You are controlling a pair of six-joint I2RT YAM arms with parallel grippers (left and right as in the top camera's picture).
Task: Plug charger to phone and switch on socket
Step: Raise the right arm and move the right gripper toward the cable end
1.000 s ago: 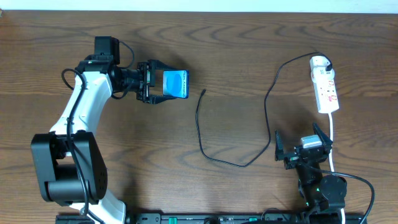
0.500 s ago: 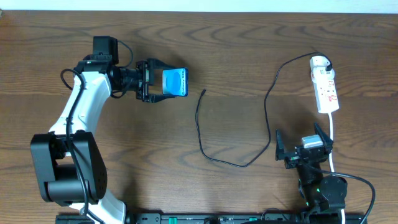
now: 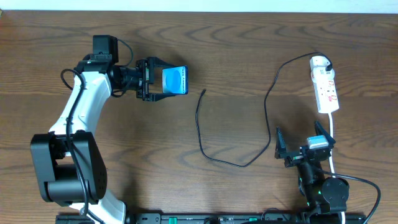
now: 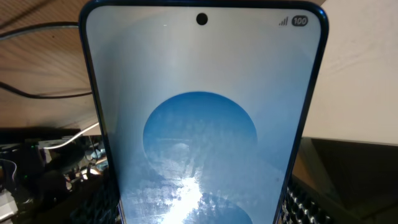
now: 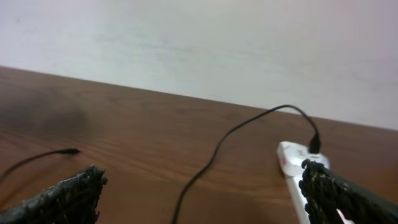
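My left gripper (image 3: pixel 163 82) is shut on the phone (image 3: pixel 175 81), a blue-screened smartphone held at the table's upper left; the phone fills the left wrist view (image 4: pixel 202 118). The charger (image 3: pixel 200 134) is a thin black cable lying in a curve across the middle of the table. Its small plug tip (image 3: pixel 204 93) lies free to the right of the phone, and its black plug sits in the socket (image 3: pixel 325 88), a white power strip at the upper right. My right gripper (image 3: pixel 303 151) is open and empty near the front edge, below the socket. The right wrist view shows the cable (image 5: pixel 214 155) and the socket (image 5: pixel 295 165) ahead.
The socket's thick white cord (image 3: pixel 334 146) runs down the right side past my right gripper. The brown wooden table (image 3: pixel 137 155) ends at a pale wall at the back. A black rail runs along the front edge.
The right gripper has risen slightly. The left gripper with the phone has barely moved.
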